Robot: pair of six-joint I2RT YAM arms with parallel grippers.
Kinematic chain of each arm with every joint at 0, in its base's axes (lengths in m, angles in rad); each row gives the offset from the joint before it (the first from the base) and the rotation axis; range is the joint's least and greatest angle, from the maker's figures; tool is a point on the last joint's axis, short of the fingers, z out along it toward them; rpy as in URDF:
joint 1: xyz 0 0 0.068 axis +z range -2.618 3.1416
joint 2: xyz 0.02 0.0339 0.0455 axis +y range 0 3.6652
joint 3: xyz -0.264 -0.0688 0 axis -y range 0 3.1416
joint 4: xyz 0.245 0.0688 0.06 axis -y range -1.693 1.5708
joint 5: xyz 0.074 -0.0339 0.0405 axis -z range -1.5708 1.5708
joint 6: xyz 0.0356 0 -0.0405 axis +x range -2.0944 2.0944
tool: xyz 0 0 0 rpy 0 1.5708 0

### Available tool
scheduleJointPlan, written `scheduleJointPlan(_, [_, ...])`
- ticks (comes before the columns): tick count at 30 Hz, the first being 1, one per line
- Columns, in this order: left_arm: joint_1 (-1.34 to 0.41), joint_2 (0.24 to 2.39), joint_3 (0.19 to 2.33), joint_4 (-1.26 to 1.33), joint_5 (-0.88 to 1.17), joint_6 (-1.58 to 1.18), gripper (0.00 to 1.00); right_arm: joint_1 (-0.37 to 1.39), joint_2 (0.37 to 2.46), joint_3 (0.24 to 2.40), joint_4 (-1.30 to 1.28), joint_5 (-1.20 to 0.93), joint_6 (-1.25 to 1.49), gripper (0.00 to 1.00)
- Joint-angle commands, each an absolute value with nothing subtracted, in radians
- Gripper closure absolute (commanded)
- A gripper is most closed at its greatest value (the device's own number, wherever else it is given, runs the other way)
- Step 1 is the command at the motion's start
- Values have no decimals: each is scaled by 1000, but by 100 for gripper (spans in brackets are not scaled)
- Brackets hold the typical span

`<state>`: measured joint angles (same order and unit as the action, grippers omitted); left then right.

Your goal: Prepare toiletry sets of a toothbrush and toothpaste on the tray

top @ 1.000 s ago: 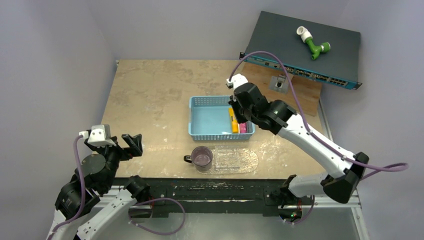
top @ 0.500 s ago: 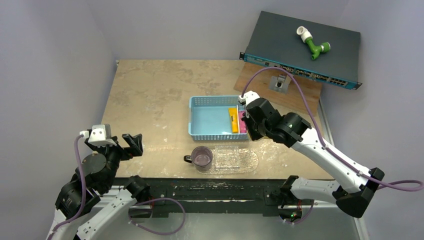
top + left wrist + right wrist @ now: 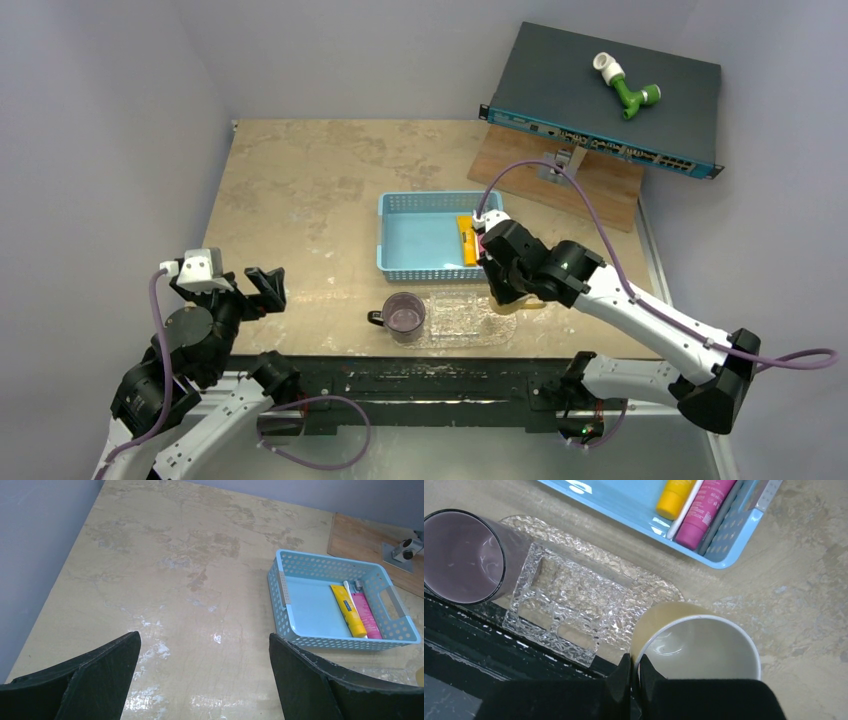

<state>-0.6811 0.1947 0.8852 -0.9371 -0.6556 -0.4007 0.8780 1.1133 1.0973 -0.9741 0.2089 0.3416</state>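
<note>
Partly hidden: tray (image 3: 559,611) behind cream cup (image 3: 704,652)

From above, the right arm (image 3: 645,315) hides its own fingertips, the right ends of the tray (image 3: 455,325) and basket (image 3: 400,240), and all but a tan sliver of the cup (image 3: 525,305). The right wrist view cuts the yellow tube (image 3: 676,492) and pink tube (image 3: 704,510) off at the top edge. It shows the toothbrush (image 3: 684,510) only as a white strip between them, and loses the cup's near side behind the right gripper (image 3: 634,662). The left wrist view crops the left fingers (image 3: 95,680) at the bottom edge and leaves only a sliver of tray at its lower right corner. A grey speck (image 3: 358,585) by the toothbrush's head is too small to identify.
</note>
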Motion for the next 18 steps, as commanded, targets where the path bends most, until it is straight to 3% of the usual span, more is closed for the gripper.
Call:
scheduleJointPlan(1, [-674,210,885,-907,-656,-382,0,890,1104,1068,-929,231,424,100])
scheduleJointPlan(18, [-674,210,886,-907,-655,-382,0,928,1158,962,-840,269,507,100])
